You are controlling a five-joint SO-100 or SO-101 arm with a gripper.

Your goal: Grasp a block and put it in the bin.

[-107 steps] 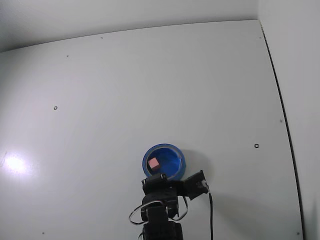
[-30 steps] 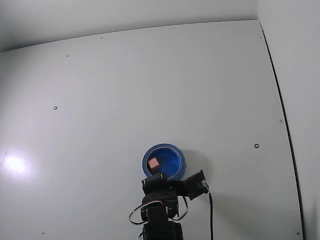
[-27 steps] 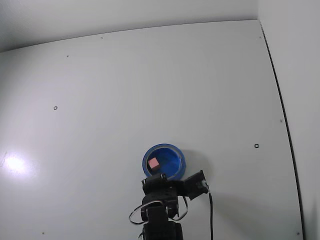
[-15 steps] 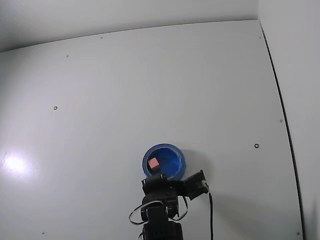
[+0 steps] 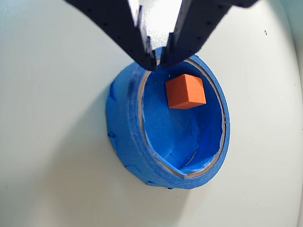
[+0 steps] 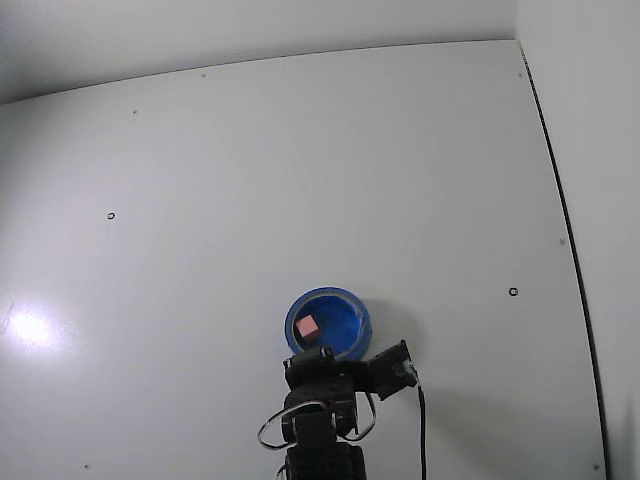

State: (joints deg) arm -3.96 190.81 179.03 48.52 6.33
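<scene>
Block, small orange-pink cube [image 5: 185,91], lies loose on the floor of the round, shallow bright-blue bin [image 5: 124,142], toward the rim nearest the arm; the fixed view shows the same cube [image 6: 307,326] sitting left of centre inside the same bin [image 6: 358,318]. Black two-finger gripper [image 5: 158,59] hangs over the near rim in the wrist view, its tips drawn nearly together with only a thin slit between them, nothing held, clear of the cube. Set against the fixed views from the seconds before, nothing has shifted: cube, bin and the folded dark arm [image 6: 320,420] sit where they did. Judgement: the drop is already made and the task looks complete; the arm appears parked at rest, and no further move seems called for. Surface is a plain white, smooth tabletop [image 6: 300,180], slightly glossy, with a bright light glare at the left edge of the fixed view and a few small dark screw-like marks scattered across it. A dark seam runs down the right side where the top meets a pale wall; another pale wall closes the far edge. A thin black cable trails beside the arm base.
</scene>
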